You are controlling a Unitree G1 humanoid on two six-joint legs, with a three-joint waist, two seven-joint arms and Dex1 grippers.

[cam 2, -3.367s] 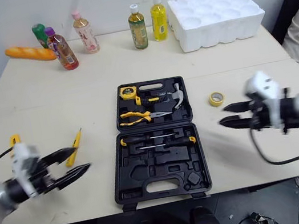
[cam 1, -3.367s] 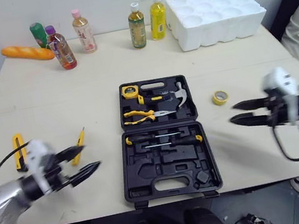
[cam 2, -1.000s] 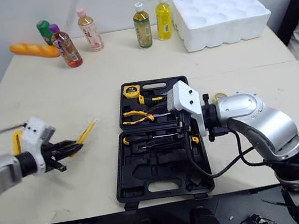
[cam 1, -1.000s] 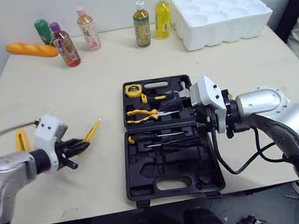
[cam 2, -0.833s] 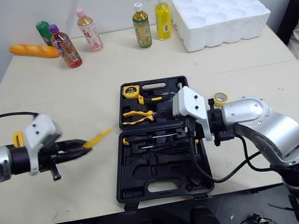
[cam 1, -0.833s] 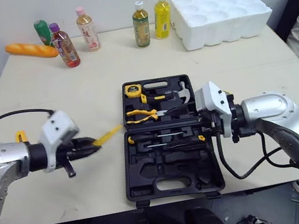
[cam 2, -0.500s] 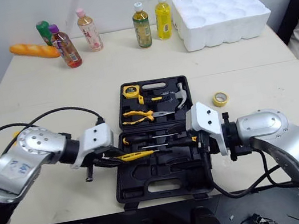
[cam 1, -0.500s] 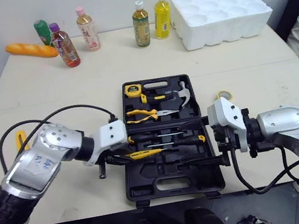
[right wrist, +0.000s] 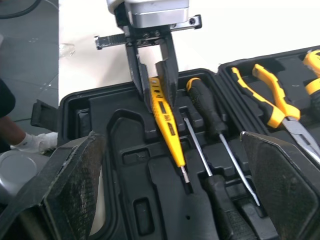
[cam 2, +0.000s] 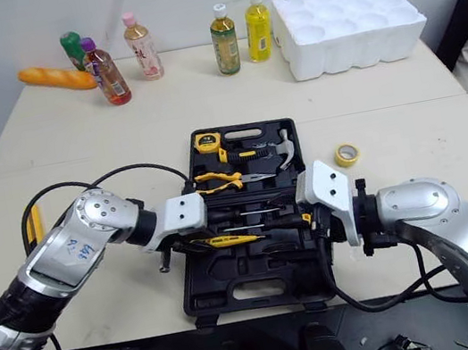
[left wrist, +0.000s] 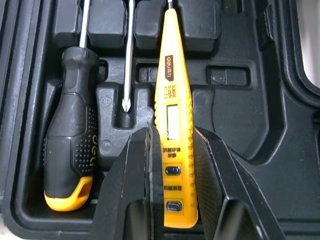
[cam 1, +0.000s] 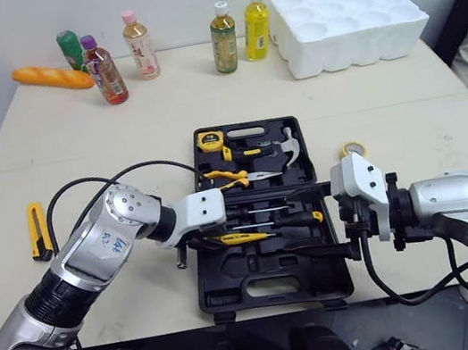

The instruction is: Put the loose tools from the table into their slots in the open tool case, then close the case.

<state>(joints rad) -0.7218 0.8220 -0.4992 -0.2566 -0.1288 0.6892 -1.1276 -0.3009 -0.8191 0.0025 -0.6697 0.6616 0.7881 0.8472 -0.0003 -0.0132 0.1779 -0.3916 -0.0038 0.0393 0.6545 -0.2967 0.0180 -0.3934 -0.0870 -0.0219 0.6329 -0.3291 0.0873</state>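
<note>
Left tool clamps tester pen.

Five bottles, baguette & foam tray along far edge of table.

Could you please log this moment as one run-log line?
left gripper: shut on yellow tester, in tool case beside screwdriver | right gripper: open, at case's right side | loose: tape roll, utility knife | case: open
</note>
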